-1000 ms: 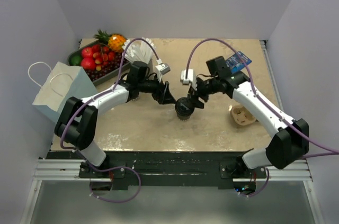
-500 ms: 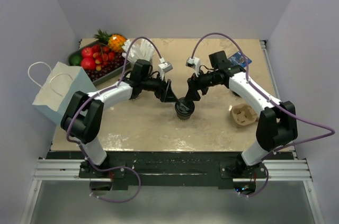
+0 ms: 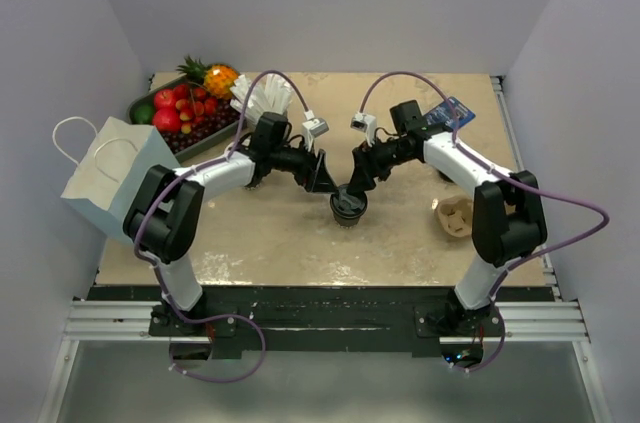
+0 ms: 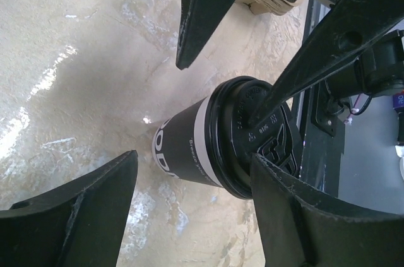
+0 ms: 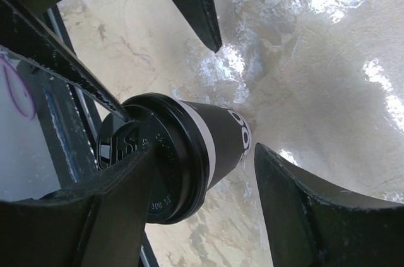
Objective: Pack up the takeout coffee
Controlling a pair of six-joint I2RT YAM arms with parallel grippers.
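The takeout coffee (image 3: 348, 206), a black cup with white lettering and a black lid, stands upright mid-table. My left gripper (image 3: 324, 179) reaches it from the left and my right gripper (image 3: 361, 175) from the right; both are open. In the left wrist view the cup (image 4: 186, 147) lies between my left gripper's (image 4: 192, 160) fingers. One finger lies over the lid (image 4: 252, 134), and a right-arm finger tip (image 4: 268, 100) rests on the lid top. In the right wrist view the coffee (image 5: 218, 141) sits likewise inside my right gripper (image 5: 203, 150), with one finger across the lid.
A white paper bag (image 3: 110, 171) stands at the left table edge. Behind it is a fruit tray (image 3: 180, 113), with a cup of white sticks (image 3: 262, 98) beside it. A cup carrier (image 3: 455, 215) lies at the right, and a blue packet (image 3: 450, 115) sits at the back right.
The right arm has swung in and its gripper came down to the cup. The left gripper edged right toward the cup. The cup stayed put.
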